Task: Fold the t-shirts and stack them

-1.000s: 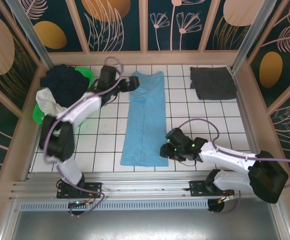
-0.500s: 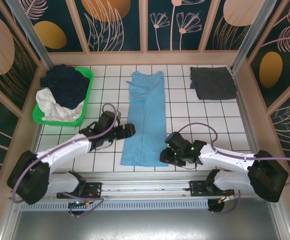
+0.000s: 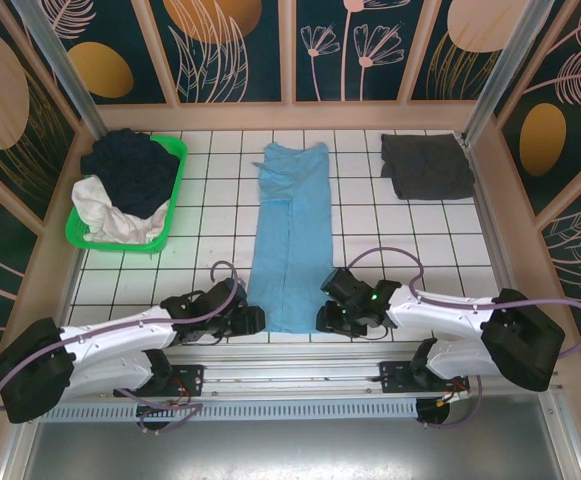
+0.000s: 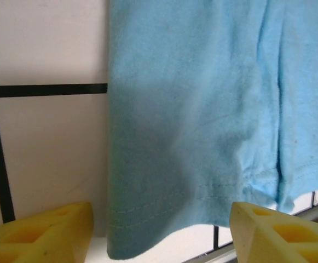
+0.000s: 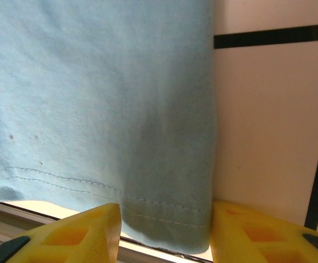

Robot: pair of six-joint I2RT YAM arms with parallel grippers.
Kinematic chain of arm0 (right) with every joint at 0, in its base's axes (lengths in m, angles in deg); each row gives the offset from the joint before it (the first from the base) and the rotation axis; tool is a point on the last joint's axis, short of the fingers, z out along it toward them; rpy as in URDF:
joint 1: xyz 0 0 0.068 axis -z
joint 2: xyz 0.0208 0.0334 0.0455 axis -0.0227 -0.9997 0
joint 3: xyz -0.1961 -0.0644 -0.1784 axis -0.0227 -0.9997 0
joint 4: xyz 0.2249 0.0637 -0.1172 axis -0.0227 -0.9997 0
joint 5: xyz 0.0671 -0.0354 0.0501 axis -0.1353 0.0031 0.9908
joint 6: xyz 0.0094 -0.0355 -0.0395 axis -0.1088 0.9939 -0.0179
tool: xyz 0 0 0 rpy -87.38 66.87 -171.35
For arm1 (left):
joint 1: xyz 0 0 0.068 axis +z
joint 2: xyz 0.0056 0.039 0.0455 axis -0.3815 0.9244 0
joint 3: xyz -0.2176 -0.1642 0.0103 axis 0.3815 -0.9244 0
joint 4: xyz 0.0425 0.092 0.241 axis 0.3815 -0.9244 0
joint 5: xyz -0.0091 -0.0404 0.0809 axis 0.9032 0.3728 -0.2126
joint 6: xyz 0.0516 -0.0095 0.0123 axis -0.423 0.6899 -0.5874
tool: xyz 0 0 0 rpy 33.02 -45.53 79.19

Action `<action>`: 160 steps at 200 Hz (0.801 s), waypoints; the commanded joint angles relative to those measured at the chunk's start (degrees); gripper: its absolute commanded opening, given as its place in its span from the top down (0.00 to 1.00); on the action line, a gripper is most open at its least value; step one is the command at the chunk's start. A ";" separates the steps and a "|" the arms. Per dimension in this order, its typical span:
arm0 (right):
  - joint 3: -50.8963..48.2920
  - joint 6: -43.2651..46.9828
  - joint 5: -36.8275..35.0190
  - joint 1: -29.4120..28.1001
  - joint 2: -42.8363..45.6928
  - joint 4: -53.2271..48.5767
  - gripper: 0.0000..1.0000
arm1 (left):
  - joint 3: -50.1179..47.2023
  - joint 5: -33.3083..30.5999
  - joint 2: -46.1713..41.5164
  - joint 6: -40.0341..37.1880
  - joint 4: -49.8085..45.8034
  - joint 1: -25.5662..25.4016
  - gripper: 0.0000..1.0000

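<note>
The light blue t-shirt [image 3: 290, 240] lies folded into a long strip down the middle of the tiled table [image 3: 420, 250]. A dark grey t-shirt [image 3: 427, 166] rests folded at the back right. My left gripper [image 3: 252, 320] is low at the strip's near left corner, open. In the left wrist view the hem [image 4: 202, 109] lies flat between the yellow fingers [image 4: 44, 235]. My right gripper [image 3: 327, 318] is at the near right corner, open. In the right wrist view that corner [image 5: 164, 219] lies flat between the yellow fingers [image 5: 257, 233], the right one touching its edge.
A green basket [image 3: 173, 195] at the back left holds dark and white clothes. The table's metal front rail [image 3: 290, 355] runs just in front of both grippers. Patterned walls close in the left, back and right sides.
My left arm swung from the strip's far end by the basket down to its near left corner, jaws narrowing. My right gripper edged closer to the near right corner and narrowed slightly.
</note>
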 commanded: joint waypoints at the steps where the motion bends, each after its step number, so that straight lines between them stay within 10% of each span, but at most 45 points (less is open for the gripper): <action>1: 1.18 -0.54 0.48 -0.86 -1.65 1.02 0.56 | -0.12 -0.30 3.09 2.08 0.43 -1.07 0.40; 79: 3.72 1.64 -1.58 0.86 -0.65 -0.07 0.98 | 5.10 1.73 3.47 -1.10 11.56 -1.08 1.00; 160: 13.95 14.58 -2.62 14.80 0.03 -0.59 1.00 | 18.12 -7.29 5.63 -10.34 4.93 5.28 1.00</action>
